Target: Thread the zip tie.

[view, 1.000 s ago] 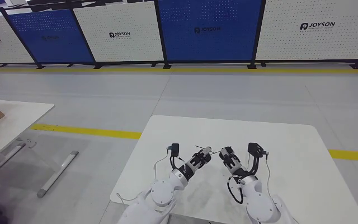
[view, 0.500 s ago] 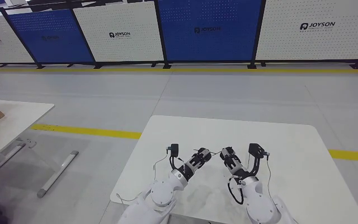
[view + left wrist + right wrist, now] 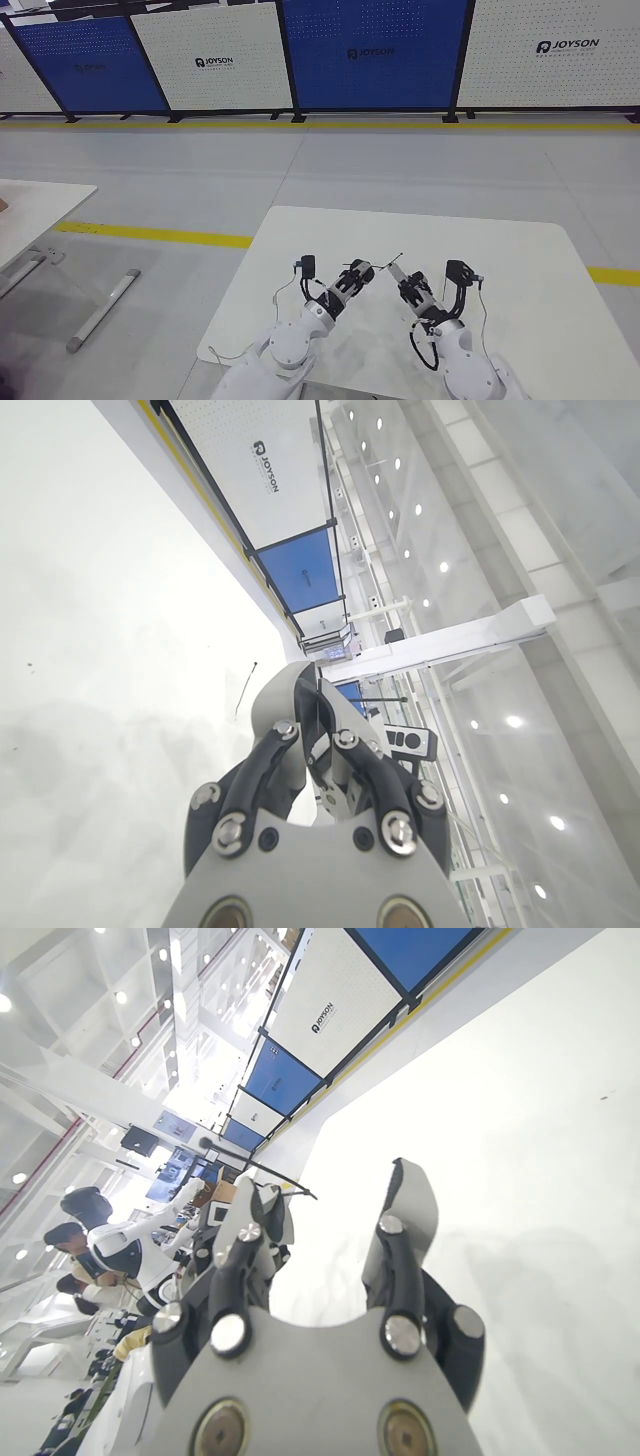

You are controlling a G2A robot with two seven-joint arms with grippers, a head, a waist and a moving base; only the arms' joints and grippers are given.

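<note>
Pinching one zip tie (image 3: 394,261), left gripper (image 3: 314,674) over white table (image 3: 500,250), right gripper (image 3: 322,1178) alongside, fingers (image 3: 406,1200) spread apart

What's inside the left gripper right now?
The zip tie, a thin black strip pinched in the shut left gripper; its free end sticks out beyond the tips. The gripper itself covers the clamped stretch, so how much is held can't be seen.

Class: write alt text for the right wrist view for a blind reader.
The right gripper, jaws open, hangs over the white table. Beyond it, the left gripper holds a thin black zip tie that curves out past its jaws.
</note>
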